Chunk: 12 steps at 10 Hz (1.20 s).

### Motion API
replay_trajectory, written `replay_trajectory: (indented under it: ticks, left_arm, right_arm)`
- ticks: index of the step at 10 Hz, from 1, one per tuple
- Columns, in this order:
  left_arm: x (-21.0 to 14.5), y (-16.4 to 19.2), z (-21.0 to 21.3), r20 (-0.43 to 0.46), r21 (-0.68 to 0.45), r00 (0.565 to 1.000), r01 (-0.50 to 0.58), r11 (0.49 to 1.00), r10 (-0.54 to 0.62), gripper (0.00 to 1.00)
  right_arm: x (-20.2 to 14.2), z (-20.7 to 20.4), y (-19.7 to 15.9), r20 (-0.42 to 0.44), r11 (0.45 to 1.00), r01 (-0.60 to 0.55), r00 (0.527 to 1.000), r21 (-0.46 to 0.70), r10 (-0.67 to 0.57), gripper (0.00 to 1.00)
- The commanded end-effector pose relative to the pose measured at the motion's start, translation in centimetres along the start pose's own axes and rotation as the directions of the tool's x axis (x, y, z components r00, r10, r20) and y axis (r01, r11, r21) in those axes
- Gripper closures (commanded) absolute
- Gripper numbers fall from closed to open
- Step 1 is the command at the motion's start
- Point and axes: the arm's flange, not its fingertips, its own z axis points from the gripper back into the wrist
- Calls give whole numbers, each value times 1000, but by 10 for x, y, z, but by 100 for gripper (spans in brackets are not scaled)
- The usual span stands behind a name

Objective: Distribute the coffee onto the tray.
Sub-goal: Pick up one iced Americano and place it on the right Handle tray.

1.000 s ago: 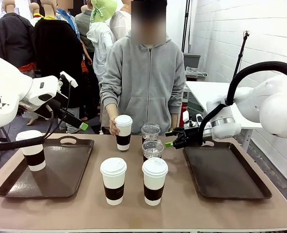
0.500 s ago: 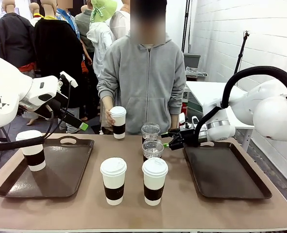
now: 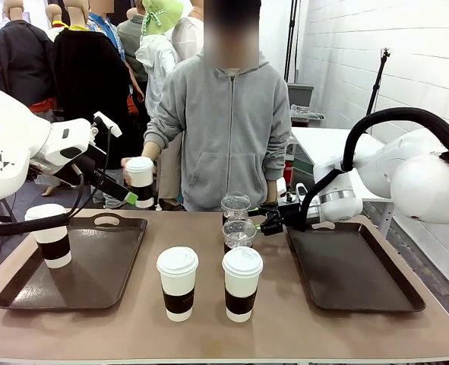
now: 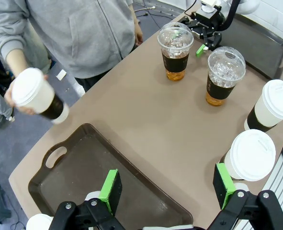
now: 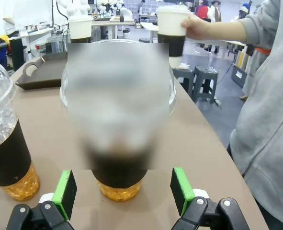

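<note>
Currently, pick step: right gripper (image 3: 262, 225) — jaws spread, approaching the clear cup (image 3: 235, 205) just beside the right tray (image 3: 353, 266) — next move probably closing, then lifting.

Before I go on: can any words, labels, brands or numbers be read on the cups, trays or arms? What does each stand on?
No text can be read.
Dark sleeve of the near left paper cup: any print is too small to tell.
White lids: plain, no lettering seen.
Left arm's shell: black-and-white shapes, no letters.
Left tray: no label seen.
</note>
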Motion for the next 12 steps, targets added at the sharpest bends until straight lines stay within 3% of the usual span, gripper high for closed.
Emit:
replay_trajectory:
  ticks: [1, 12]
  left_arm:
    - [-1, 2, 0, 3, -5, 1000, -3, 1000, 3, 0]
    - [-1, 2, 0, 3, -5, 1000, -3, 1000, 3, 0]
  right_arm:
    - [0, -9, -10, 37, 1000, 13, 999, 11, -13, 0]
    - [11, -48, -27, 5, 993, 53, 999, 104, -54, 0]
